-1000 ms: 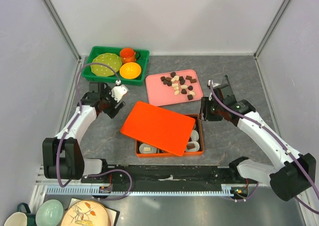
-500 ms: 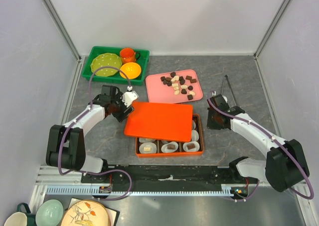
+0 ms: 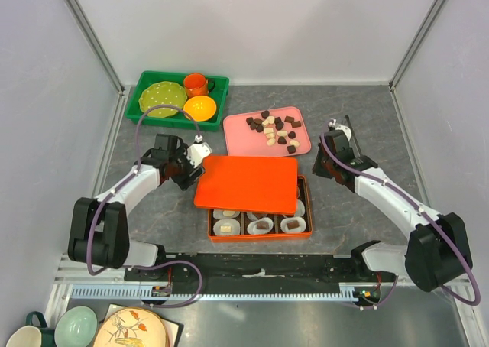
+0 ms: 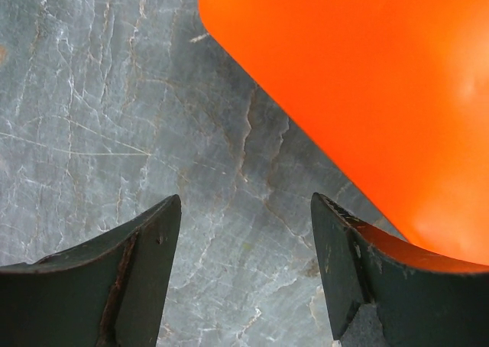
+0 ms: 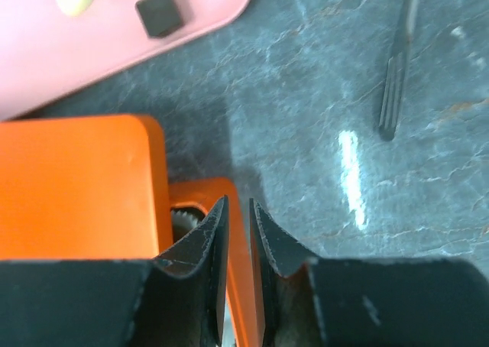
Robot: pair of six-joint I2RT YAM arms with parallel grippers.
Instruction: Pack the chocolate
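Top external view: chocolate (image 3: 273, 131) is seen heaped on pink tray (image 3: 241, 144) at back-centre of desk (image 3: 382, 110), w/ a few more pcs sat in white paper cups (image 3: 260, 225) along front row of orange box (image 3: 260, 237). Orange lid (image 3: 246, 183) is laid flat over most of box, front row showing. L gripper (image 4: 244, 202) is placed at lid's left edge. Its jaws are released and spread wide, bare desk shown btwn them, nothing grasped. R gripper (image 5: 238, 204) is positioned by box's back-right corner, jaws drawn nearly together w/ only a slit. Box rim is glimpsed thru the slit, but whether it's pinched can't be told. Thin metal utensil (image 5: 395, 87) is seen lying on desk beyond R gripper, apart from tray. Green bin (image 3: 149, 118) w/ plate (image 3: 162, 96), cup (image 3: 196, 82) and bowl (image 3: 199, 108) is set back-left.
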